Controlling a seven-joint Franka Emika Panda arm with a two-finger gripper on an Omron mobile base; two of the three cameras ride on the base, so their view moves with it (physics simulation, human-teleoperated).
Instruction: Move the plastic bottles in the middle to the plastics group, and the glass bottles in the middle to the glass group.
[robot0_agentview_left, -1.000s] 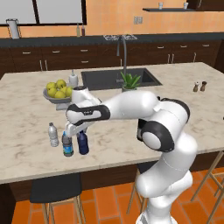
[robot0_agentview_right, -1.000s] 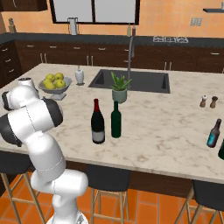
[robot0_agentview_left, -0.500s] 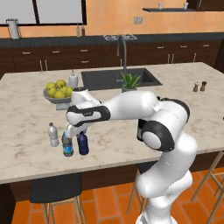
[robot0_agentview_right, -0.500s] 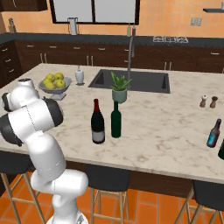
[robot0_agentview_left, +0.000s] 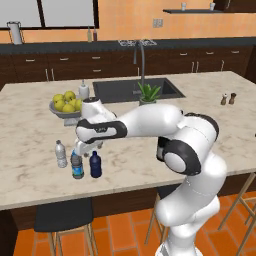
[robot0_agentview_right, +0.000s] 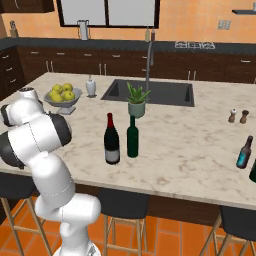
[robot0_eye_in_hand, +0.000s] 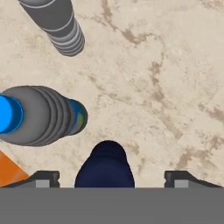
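The small navy-blue plastic bottle (robot0_agentview_left: 95, 165) (robot0_eye_in_hand: 105, 168) stands on the counter beside the plastics group: a grey bottle with a blue cap and label (robot0_agentview_left: 76, 166) (robot0_eye_in_hand: 41, 114) and a clear bottle (robot0_agentview_left: 61, 153) (robot0_eye_in_hand: 59, 24). My gripper (robot0_agentview_left: 86, 149) (robot0_eye_in_hand: 113, 177) hangs just above the navy bottle. It is open, with its fingertips (robot0_eye_in_hand: 43, 178) standing wide on either side of the bottle and not touching it. In the middle of the island stand two glass wine bottles, a near-black one with a reddish neck (robot0_agentview_right: 111, 141) and a plain dark green one (robot0_agentview_right: 132, 139).
A bowl of lemons (robot0_agentview_left: 66, 105) and a small white vase (robot0_agentview_left: 84, 90) stand behind the plastics. The sink (robot0_agentview_right: 150, 92) and a potted plant (robot0_agentview_right: 136, 101) lie mid-counter. A brown glass bottle (robot0_agentview_right: 244, 152) and salt and pepper shakers (robot0_agentview_right: 237, 116) are at the right end.
The jaws have opened wide and let go of the navy bottle, which now stands free next to the grey one. The arm has barely moved.
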